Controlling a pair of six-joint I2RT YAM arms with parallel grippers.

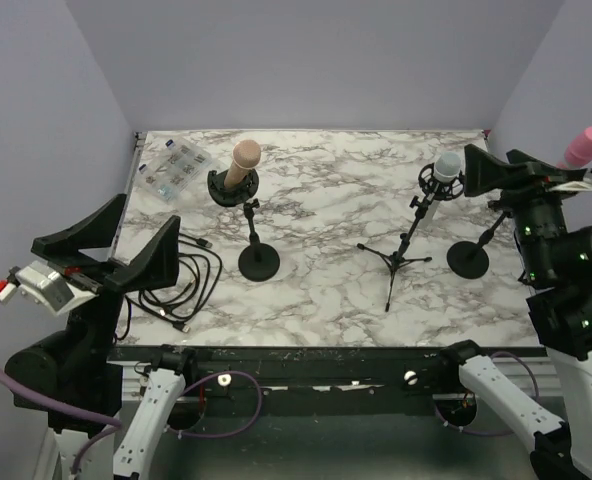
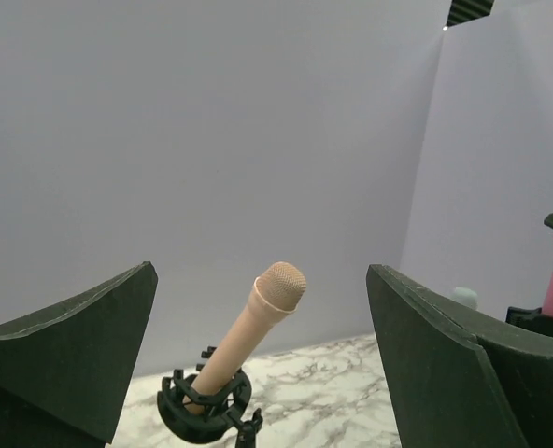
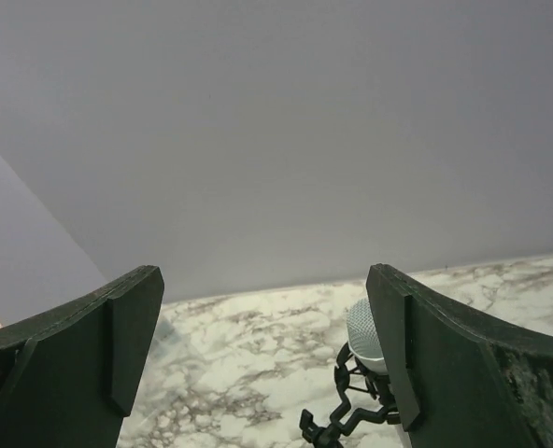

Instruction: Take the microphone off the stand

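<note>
A tan microphone sits tilted in a black shock mount on a round-base stand at the back left. In the left wrist view it stands ahead, between my fingers and well beyond them. A grey microphone sits on a tripod stand. A pink microphone rises behind my right arm. My left gripper is open and empty at the table's left edge. My right gripper is open and empty, just right of the grey microphone.
A coiled black cable lies on the marble table beside my left gripper. A clear box of small parts sits at the back left corner. A second round stand base stands at the right. Purple walls enclose the table.
</note>
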